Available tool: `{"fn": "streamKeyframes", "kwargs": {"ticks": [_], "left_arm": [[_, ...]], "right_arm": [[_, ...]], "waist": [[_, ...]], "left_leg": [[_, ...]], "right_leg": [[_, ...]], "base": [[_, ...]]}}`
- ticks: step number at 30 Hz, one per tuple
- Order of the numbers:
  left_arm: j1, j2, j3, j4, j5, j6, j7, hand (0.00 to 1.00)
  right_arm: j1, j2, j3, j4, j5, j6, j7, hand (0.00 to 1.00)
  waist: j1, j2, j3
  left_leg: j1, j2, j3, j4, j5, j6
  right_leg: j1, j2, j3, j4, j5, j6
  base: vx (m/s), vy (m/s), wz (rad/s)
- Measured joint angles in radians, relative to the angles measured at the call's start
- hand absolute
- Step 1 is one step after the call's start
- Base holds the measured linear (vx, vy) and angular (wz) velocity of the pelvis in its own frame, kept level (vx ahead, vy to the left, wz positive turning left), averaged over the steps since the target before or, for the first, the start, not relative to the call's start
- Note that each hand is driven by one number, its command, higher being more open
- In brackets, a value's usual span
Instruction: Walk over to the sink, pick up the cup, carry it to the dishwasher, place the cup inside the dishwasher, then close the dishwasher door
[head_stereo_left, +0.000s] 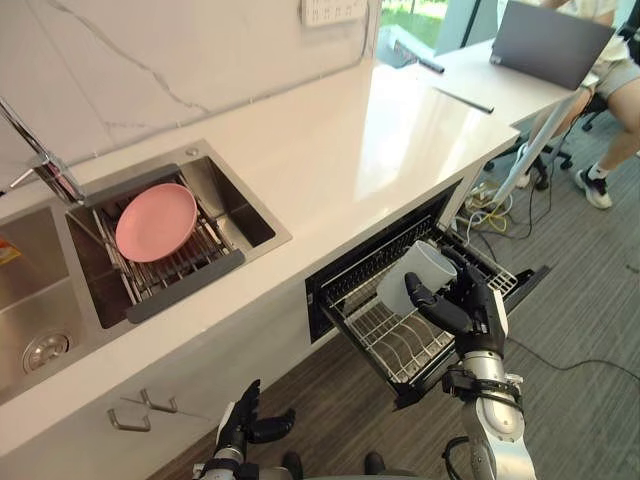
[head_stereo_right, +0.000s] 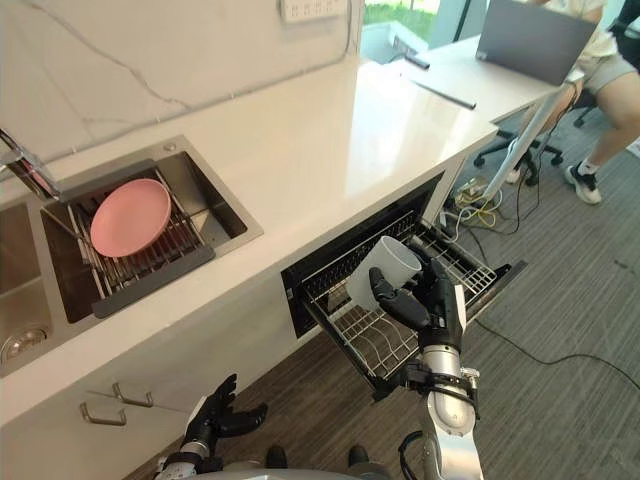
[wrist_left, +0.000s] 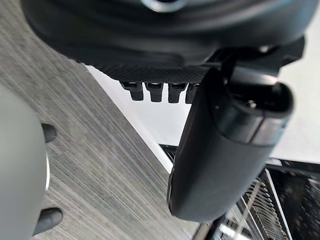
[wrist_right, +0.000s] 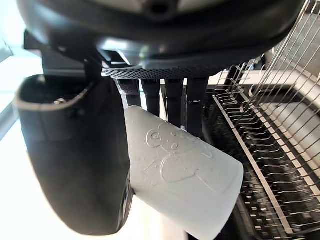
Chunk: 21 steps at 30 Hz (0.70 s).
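The robot's right hand (head_stereo_left: 472, 305) curls round a white cup (head_stereo_left: 410, 275), tilted over the open dishwasher rack (head_stereo_left: 395, 348). Light, stiff, probably slick and breakable, it looks safest gripped round its wall. The left hand (head_stereo_left: 243, 422) hangs slack below the desk (head_stereo_left: 400, 130).

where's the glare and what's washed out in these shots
Left eye view: daylight sheen at the far end of the white stone countertop; right wrist view: backlight darkens the right hand holding the white embossed cup; left wrist view: blown-out white behind the left hand.
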<state>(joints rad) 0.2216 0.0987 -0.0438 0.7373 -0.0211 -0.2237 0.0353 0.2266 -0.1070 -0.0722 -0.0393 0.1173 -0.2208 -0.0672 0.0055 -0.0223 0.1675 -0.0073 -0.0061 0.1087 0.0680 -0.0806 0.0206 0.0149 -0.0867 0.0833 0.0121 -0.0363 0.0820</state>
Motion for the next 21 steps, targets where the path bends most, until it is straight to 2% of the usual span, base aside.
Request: {"fn": "streamKeyframes", "kwargs": {"ticks": [2, 3, 6, 14, 21], "left_arm": [[-0.014, 0.005, 0.001, -0.003, 0.008, 0.0, 0.008, 1.0], [-0.03, 0.009, 0.002, -0.016, 0.008, 0.0, 0.011, 1.0], [-0.057, 0.015, 0.003, -0.029, 0.008, 0.0, 0.013, 1.0], [-0.121, 0.019, -0.001, -0.037, -0.018, -0.015, 0.053, 1.0], [-0.192, 0.019, 0.0, -0.037, -0.041, -0.027, 0.079, 1.0]], "right_arm": [[-0.026, -0.025, 0.004, 0.003, -0.027, 0.004, -0.002, 0.0], [-0.063, -0.05, 0.005, 0.011, -0.035, 0.004, -0.006, 0.0], [-0.116, -0.095, 0.01, 0.044, -0.044, 0.01, -0.016, 0.0], [-0.214, -0.186, 0.051, 0.124, -0.072, 0.024, -0.029, 0.0], [-0.395, -0.253, 0.067, 0.244, -0.094, 0.042, -0.055, 0.0]], "waist": [[0.001, 0.0, 0.03], [0.001, 0.001, 0.071], [0.003, 0.001, 0.124], [0.017, 0.0, 0.201], [0.044, -0.007, 0.259]], "left_leg": [[-0.055, 0.013, 0.002, 0.054, -0.019, 0.0], [-0.109, 0.023, 0.003, 0.119, -0.04, 0.001], [-0.197, 0.027, -0.003, 0.217, -0.069, 0.005], [-0.362, 0.034, -0.037, 0.387, -0.119, -0.002], [-0.474, 0.066, -0.038, 0.521, -0.16, -0.01]], "right_leg": [[-0.049, 0.007, -0.006, 0.037, -0.005, -0.001], [-0.099, 0.013, -0.009, 0.089, -0.016, -0.002], [-0.182, 0.013, -0.026, 0.185, -0.054, -0.003], [-0.349, 0.013, -0.06, 0.384, -0.133, -0.013], [-0.475, 0.018, -0.095, 0.542, -0.184, -0.03]], "base": [[-0.06, -0.032, -0.06], [-0.09, -0.034, -0.07], [-0.13, -0.019, 0.05], [-0.11, -0.021, 0.12], [-0.03, -0.047, -0.06]]}}
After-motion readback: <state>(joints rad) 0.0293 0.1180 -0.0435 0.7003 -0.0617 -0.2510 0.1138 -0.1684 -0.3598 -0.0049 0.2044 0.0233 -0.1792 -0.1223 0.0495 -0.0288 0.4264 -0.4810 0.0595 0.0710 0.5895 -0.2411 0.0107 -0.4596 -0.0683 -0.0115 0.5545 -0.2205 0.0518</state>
